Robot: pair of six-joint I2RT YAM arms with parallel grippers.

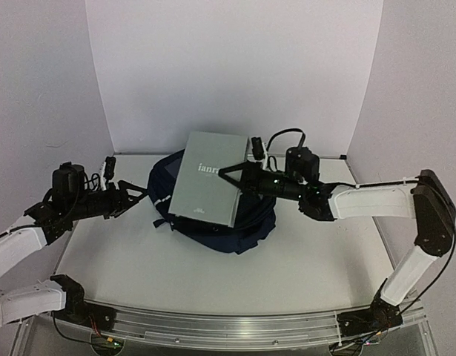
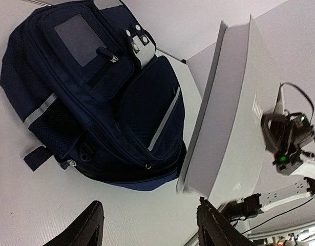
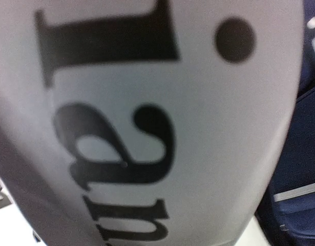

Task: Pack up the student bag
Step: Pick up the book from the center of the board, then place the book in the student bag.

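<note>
**A:** Where's the bag?

**B:** It lies on the desk, in the middle. From the top I see a grey book over it, pinched by my right gripper.

**A:** And the left gripper?

**B:** Its own camera shows it spread apart, holding nothing. The right camera shows only big letters.

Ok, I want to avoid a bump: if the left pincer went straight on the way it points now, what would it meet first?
Most likely the student bag, whose near lower edge lies right ahead of the open left pincer. The grey book stands just to one side; depth is unclear.
</note>
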